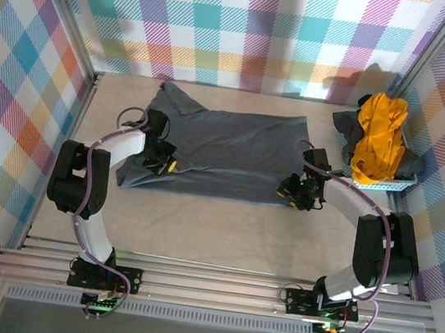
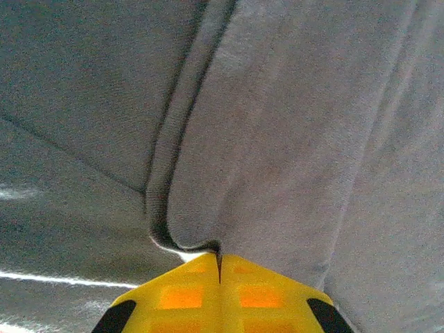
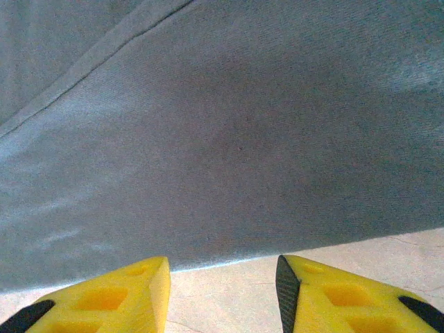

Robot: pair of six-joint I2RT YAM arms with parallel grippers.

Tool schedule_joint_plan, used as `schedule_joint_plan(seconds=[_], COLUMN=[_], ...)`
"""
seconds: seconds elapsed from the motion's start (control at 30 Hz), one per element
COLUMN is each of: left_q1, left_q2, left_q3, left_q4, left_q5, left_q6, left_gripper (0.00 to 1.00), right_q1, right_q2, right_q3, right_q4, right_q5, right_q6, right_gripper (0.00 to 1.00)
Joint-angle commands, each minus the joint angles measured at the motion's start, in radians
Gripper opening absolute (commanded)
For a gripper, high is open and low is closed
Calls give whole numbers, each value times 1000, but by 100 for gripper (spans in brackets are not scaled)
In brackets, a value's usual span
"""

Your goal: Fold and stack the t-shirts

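A basket (image 1: 385, 186) at the worktop's (image 1: 221, 233) far right holds a yellow shirt (image 1: 379, 135) draped over a dark shirt (image 1: 346, 122). The grey shirt (image 1: 233, 151) lies spread across the middle, between my arms. My left pincer (image 2: 219, 267) sits on its left part, pressed together on a raised fold of cloth. My right pincer (image 3: 222, 267) is spread at the shirt's near right edge, tips over bare worktop, holding nothing.

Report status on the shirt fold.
Left gripper shut on a fold of the grey t-shirt. Right gripper open at its near hem. Shirt spread on table. Yellow shirt sits in basket.
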State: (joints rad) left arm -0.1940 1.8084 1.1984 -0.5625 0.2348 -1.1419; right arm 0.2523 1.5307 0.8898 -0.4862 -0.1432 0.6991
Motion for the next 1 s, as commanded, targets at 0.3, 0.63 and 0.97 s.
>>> schedule_joint_plan(seconds=[0.3,0.63,0.97], left_q1=[-128,-201,-242], left_q2=[271,463,522], left_q3=[503,784,885], left_q4=[-247,-351,-368], left_q5=[-102,-159,-185], left_q6=[265,405,467], left_gripper=[0,0,0], right_q1=[5,5,5], right_q2=[-16,6,11], right_q3=[3,15,10], right_q4=[-6,-10,-8], right_q5=[-6,-13,-12], right_q6=[13,15,20], right_gripper=[43,43,43])
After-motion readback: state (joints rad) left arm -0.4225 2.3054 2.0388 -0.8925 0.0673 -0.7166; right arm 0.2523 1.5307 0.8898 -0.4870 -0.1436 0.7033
